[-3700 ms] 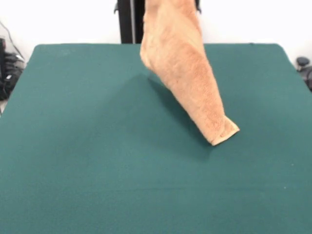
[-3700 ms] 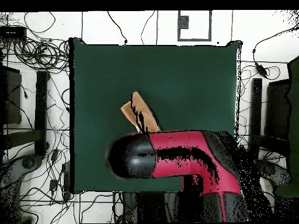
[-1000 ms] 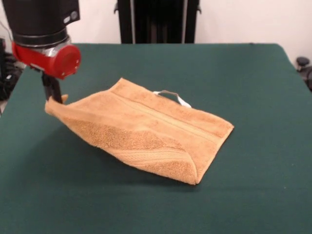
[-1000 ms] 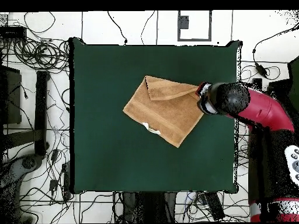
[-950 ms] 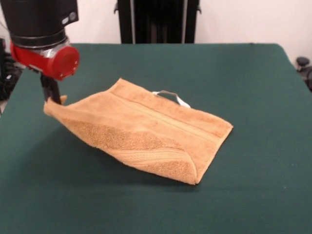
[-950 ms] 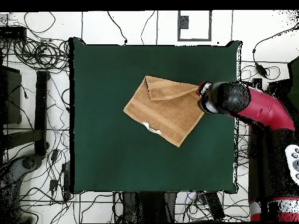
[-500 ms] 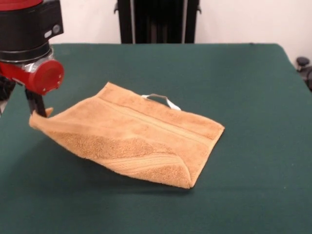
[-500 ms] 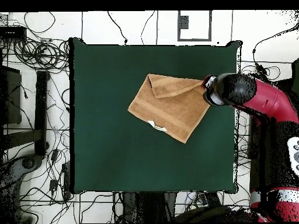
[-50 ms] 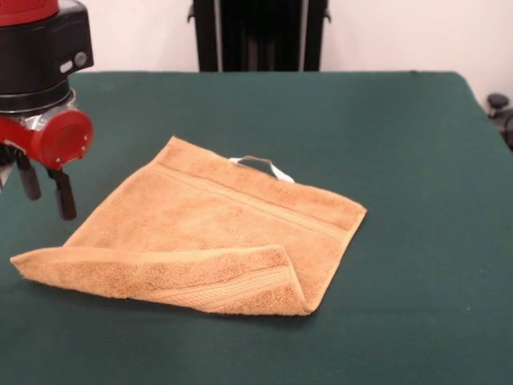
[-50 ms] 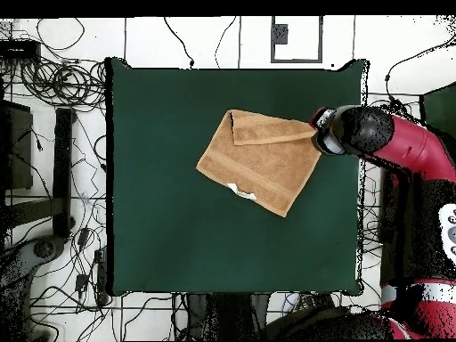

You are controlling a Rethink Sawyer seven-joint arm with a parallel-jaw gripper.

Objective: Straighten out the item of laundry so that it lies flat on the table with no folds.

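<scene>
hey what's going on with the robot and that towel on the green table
A red and black Sawyer arm is spreading an orange-tan terry towel on the green table. Its gripper hangs open just above the towel's corner at the table's edge, holding nothing. The towel lies mostly flat, with its white loop tag showing, but one edge strip is folded over on top, so it isn't flat yet.

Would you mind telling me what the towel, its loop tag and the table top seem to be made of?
Towel: orange-tan terry cloth, likely cotton; fuzzy pile, flat woven bands.
Loop tag: thin white strip, probably fabric tape; too small to confirm.
Table: matte dark green covering, felt-like, no shine.
</scene>
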